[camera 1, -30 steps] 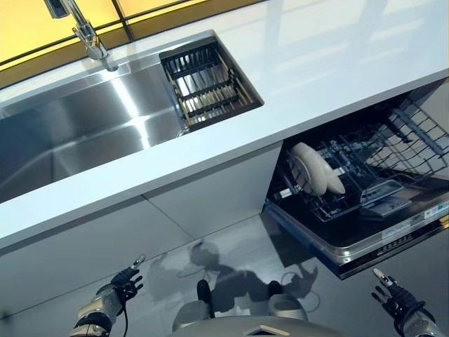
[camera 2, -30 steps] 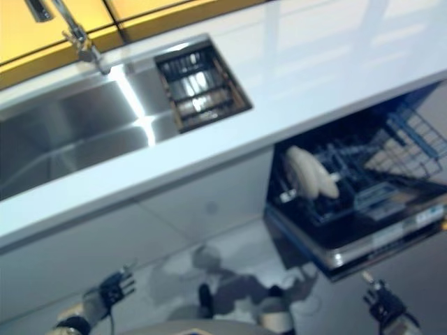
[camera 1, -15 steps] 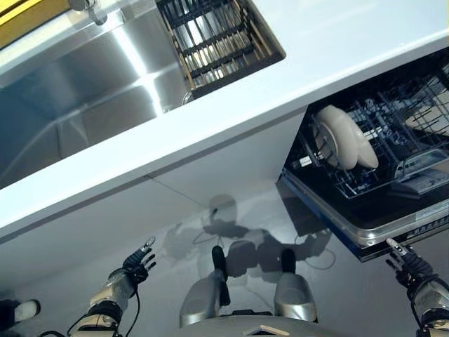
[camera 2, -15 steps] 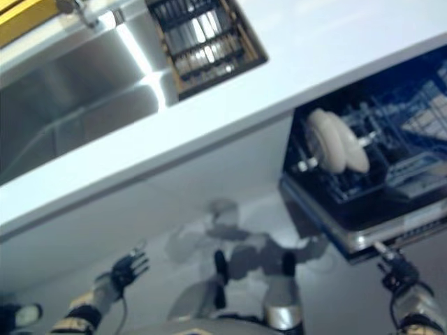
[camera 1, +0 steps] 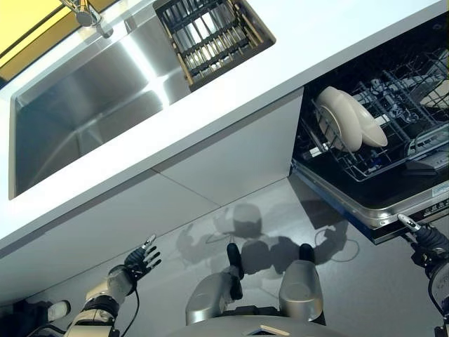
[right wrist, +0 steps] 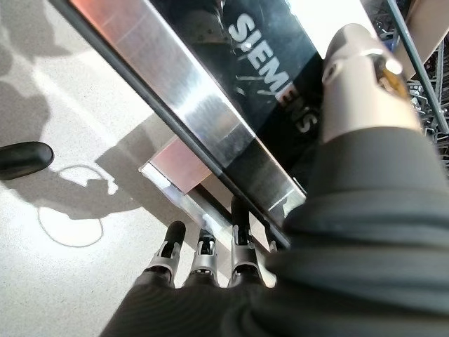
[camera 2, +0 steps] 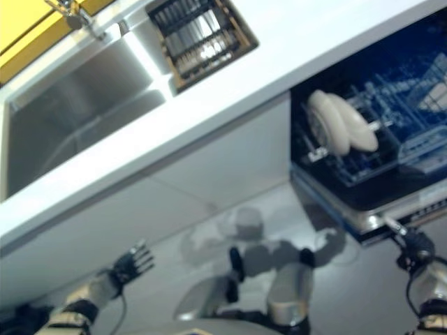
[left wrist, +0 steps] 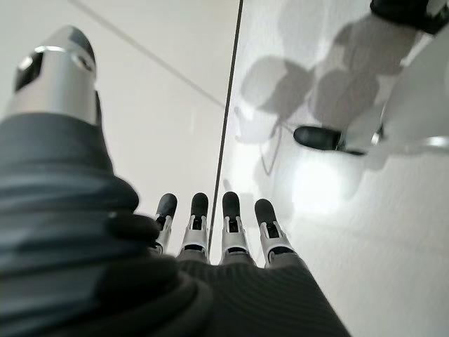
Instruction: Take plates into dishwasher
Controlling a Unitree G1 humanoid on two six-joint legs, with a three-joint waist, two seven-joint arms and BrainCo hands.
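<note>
Two cream plates (camera 1: 347,119) stand upright side by side in the lower rack (camera 1: 393,151) of the open dishwasher (camera 1: 372,203), under the right end of the white counter. My left hand (camera 1: 140,260) hangs low at the lower left by the cabinet front, fingers straight and empty; its wrist view (left wrist: 210,232) shows floor, cabinet and one of my feet past the fingers. My right hand (camera 1: 424,239) hangs at the lower right, just below the outer edge of the dishwasher door (right wrist: 210,133), fingers straight and empty.
A steel sink (camera 1: 91,112) with a tap (camera 1: 88,14) lies in the counter (camera 1: 330,35) at upper left, with a dark slatted drain basket (camera 1: 210,35) in its right end. White cabinet fronts (camera 1: 210,168) run below. The open door juts out over the floor.
The camera has shifted, so the whole scene sits differently. Both hands stay hanging, open and empty; the right hand now shows closer under the dishwasher door's edge.
</note>
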